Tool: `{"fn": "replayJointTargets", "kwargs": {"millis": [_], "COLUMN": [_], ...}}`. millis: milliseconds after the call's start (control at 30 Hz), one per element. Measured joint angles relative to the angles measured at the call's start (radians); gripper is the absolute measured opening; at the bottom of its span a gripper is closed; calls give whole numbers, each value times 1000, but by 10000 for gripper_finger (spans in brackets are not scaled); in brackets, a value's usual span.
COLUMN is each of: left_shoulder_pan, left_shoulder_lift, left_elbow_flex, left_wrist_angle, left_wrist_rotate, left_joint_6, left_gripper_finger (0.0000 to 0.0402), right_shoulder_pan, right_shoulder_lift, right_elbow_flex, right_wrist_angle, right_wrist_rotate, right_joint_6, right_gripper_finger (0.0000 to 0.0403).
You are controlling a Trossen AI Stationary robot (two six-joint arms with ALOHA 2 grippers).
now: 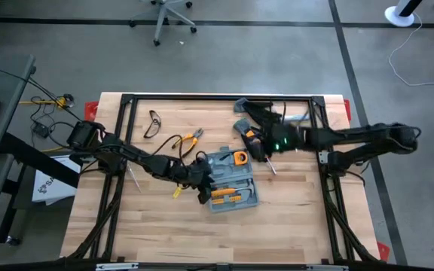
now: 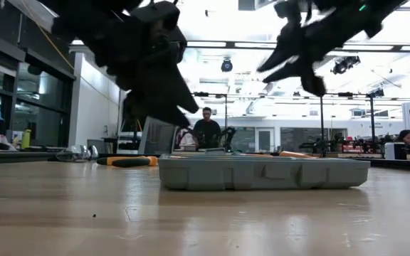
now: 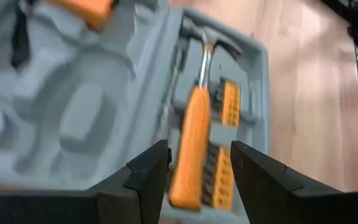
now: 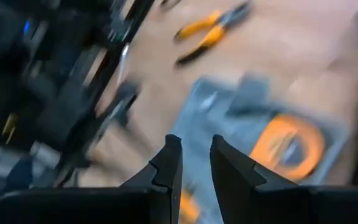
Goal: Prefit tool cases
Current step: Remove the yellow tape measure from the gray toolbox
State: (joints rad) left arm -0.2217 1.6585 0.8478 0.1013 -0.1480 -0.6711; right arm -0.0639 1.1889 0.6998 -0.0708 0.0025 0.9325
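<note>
The flat grey-blue rectangular plastic tool case (image 1: 230, 181) lies open in the middle of the pale wooden surface (image 1: 300, 218), its moulded tray facing up so tools can be dropped into their recesses. An orange-handled hammer (image 3: 194, 134) already sits along one long side of the tray, next to a strip of orange bit holders (image 3: 229, 124), and a round orange tape measure (image 1: 239, 157) fills a pocket near the far corner.

The left pincer (image 3: 194, 171) hovers low over the hammer end of the case with its fingers spread, one on each side of the orange handle but not closed on it. I judge it is placed there to seat or steady the hammer in its slot.

The right pincer (image 4: 196, 163) hangs above the far side of the case, near the tape measure, with a narrow gap between its fingers and nothing visibly held. It appears to be about to go down to that side of the case.

Loose items lie beyond the case: orange-handled pliers (image 1: 189, 141) and a pair of clear safety glasses (image 1: 153, 123) toward the far left of the surface, a slim screwdriver-like tool (image 1: 270, 164) just right of the case, and a small yellow piece (image 1: 178, 192) by the left arm. The main obstruction is the arms themselves: both wrists crowd over the same small tray, and the left forearm lies across the route to the pliers. The black frame rails around the surface limit approaches from the sides.
</note>
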Motion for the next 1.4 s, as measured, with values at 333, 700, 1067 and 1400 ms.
{"fn": "replayJointTargets", "kwargs": {"millis": [333, 700, 1067, 1400], "left_shoulder_pan": [186, 243, 257, 308], "left_shoulder_lift": [0, 0, 0, 0], "left_elbow_flex": [0, 6, 6, 6], "left_wrist_angle": [114, 130, 48, -15], "left_wrist_rotate": [110, 147, 218, 282], "left_joint_6": [2, 0, 181, 336], "left_gripper_finger": [165, 165, 165, 165], "right_shoulder_pan": [258, 157, 121, 72], "right_shoulder_lift": [3, 3, 51, 298], "right_elbow_flex": [0, 0, 0, 0], "right_wrist_angle": [-98, -129, -70, 175], "right_wrist_rotate": [279, 116, 203, 14], "right_joint_6": [78, -7, 143, 121], "right_gripper_finger": [72, 72, 73, 73]}}
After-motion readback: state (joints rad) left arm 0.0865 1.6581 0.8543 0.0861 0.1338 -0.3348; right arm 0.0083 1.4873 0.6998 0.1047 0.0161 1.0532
